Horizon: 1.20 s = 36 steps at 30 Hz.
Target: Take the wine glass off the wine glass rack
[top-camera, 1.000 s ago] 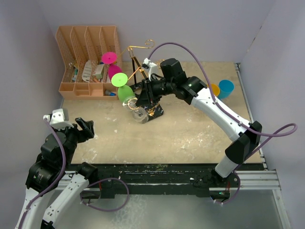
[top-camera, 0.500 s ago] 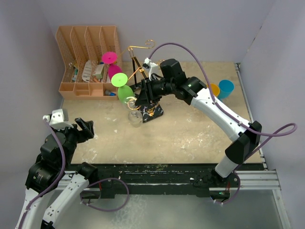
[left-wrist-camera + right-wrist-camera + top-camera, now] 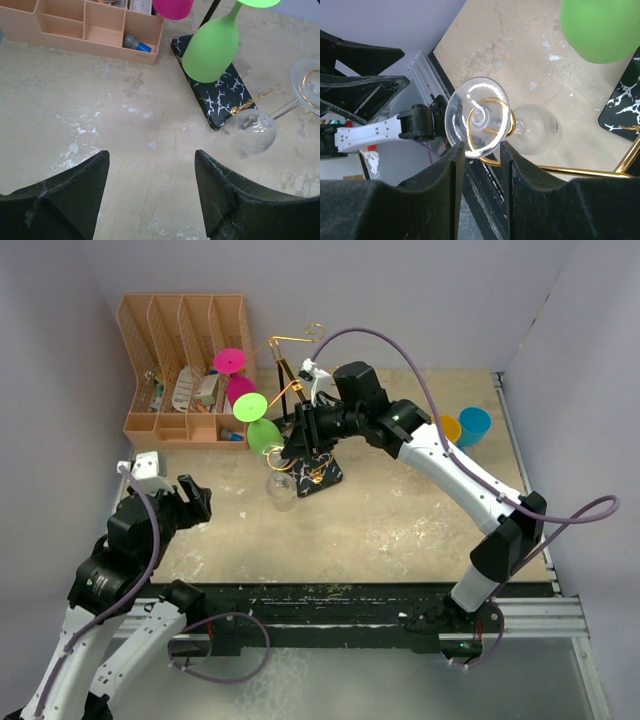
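The wine glass rack has gold scroll arms point(image 3: 300, 338) and a black marbled base point(image 3: 318, 470). A clear wine glass point(image 3: 281, 488) hangs tilted at the end of a low gold arm point(image 3: 570, 171), whose scroll still curls round the stem. My right gripper point(image 3: 482, 147) is part open at the glass's round foot point(image 3: 477, 117); the bowl point(image 3: 535, 130) points at the table. A green glass point(image 3: 258, 425) and a pink glass point(image 3: 232, 375) hang on other arms. My left gripper point(image 3: 152, 165) is open and empty over the table, short of the clear glass point(image 3: 255, 132).
An orange slotted organiser point(image 3: 180, 365) with small items stands at the back left. A blue cup point(image 3: 474, 426) and an orange cup point(image 3: 449, 427) stand at the right. The green glass point(image 3: 210, 47) hangs just above the rack base point(image 3: 220, 95).
My left arm has moved forward and right, toward the rack. The clear glass has shifted slightly left along the gold arm.
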### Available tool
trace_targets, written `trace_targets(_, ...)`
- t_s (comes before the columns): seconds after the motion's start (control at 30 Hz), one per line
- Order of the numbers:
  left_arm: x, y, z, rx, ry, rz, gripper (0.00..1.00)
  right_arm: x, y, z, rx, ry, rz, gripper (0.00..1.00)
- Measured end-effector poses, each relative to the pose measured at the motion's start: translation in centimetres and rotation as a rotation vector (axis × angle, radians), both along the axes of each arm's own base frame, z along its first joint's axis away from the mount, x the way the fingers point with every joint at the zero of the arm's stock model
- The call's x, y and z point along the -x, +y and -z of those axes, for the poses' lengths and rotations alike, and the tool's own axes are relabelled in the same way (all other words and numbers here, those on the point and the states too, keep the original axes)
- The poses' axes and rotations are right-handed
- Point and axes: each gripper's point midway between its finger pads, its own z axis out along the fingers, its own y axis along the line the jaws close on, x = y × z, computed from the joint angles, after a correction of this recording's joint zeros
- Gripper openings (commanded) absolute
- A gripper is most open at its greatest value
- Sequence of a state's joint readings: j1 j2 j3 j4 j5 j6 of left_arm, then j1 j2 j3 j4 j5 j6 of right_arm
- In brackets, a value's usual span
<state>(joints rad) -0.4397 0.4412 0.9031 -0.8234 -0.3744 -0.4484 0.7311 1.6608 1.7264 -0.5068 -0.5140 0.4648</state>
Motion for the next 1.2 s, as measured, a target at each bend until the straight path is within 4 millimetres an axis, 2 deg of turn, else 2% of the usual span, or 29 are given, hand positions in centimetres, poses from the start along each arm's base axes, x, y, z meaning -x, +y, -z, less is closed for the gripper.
trace_targets(0.3,-2.5,-1.8,0.0,-0.007,0.029,0.035,0.69,-1.2,0.1,0.3,0.028,-0.013,0.047,0.37)
trace_targets(0.53,-5.9,-3.8,-0.6,-0.041,0.082,0.066,0.67,-1.5,0.3,-0.2,0.020,-0.022,0.048,0.37)
trace_targets(0.67,-7.5,-4.9,0.1,-0.057,0.112,0.094,0.65,-1.4,0.3,-0.3,0.016,-0.020,0.044,0.37)
trace_targets(0.83,-8.5,-5.9,0.8,-0.061,0.140,0.123,0.64,-1.5,0.5,-0.1,0.018,-0.017,0.043,0.37)
trace_targets(1.2,-9.1,-6.7,0.1,-0.045,0.125,0.146,0.63,-2.1,0.6,0.8,0.045,-0.005,0.058,0.36)
